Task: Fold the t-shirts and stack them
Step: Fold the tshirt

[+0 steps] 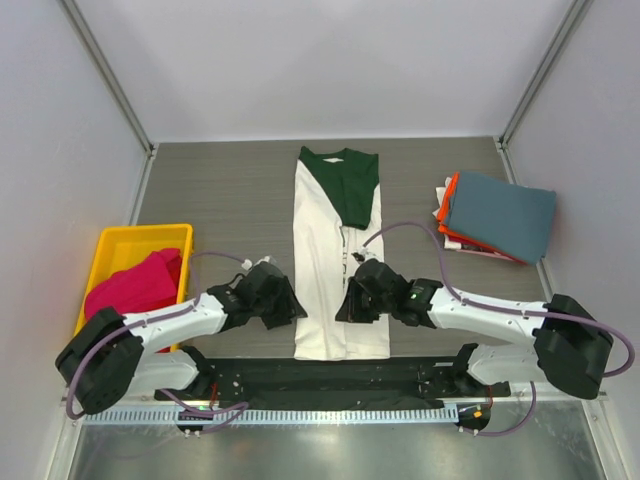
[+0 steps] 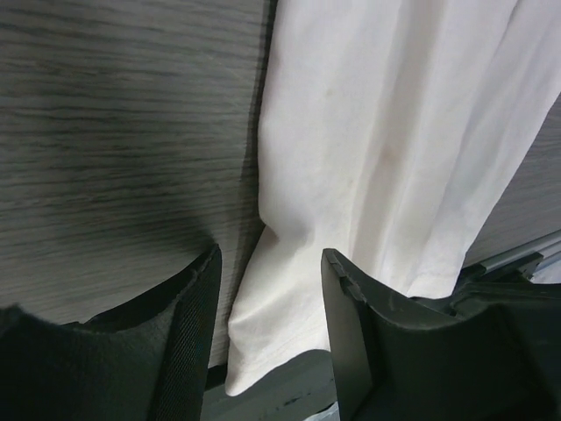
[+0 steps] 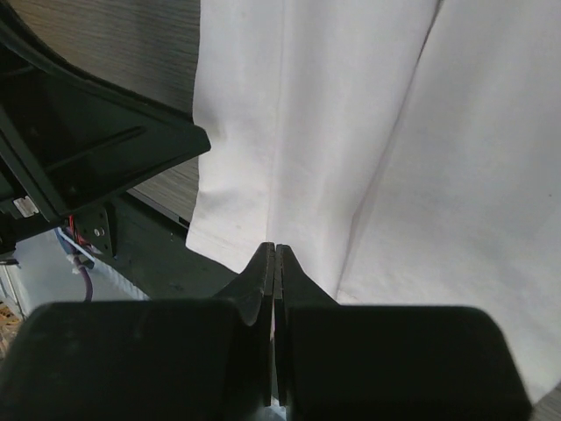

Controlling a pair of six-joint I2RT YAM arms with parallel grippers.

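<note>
A cream-white t-shirt (image 1: 322, 262) with a dark green collar and sleeves (image 1: 346, 182) lies folded into a long strip in the middle of the table. My left gripper (image 1: 287, 306) is at its lower left edge. In the left wrist view it (image 2: 270, 303) is open, and the shirt's (image 2: 386, 132) bottom corner lies loose between the fingers. My right gripper (image 1: 350, 300) is over the lower right part of the shirt (image 3: 351, 105). Its jaws (image 3: 275, 254) are shut just above the hem; whether cloth is pinched cannot be told. A red shirt (image 1: 140, 285) lies in the bin.
The yellow bin (image 1: 112, 240) stands at the left edge. At the right, a folded slate-blue shirt (image 1: 500, 212) lies on an orange one (image 1: 451, 190). A black mounting strip (image 1: 330, 377) runs along the near edge, and the white shirt's hem reaches it.
</note>
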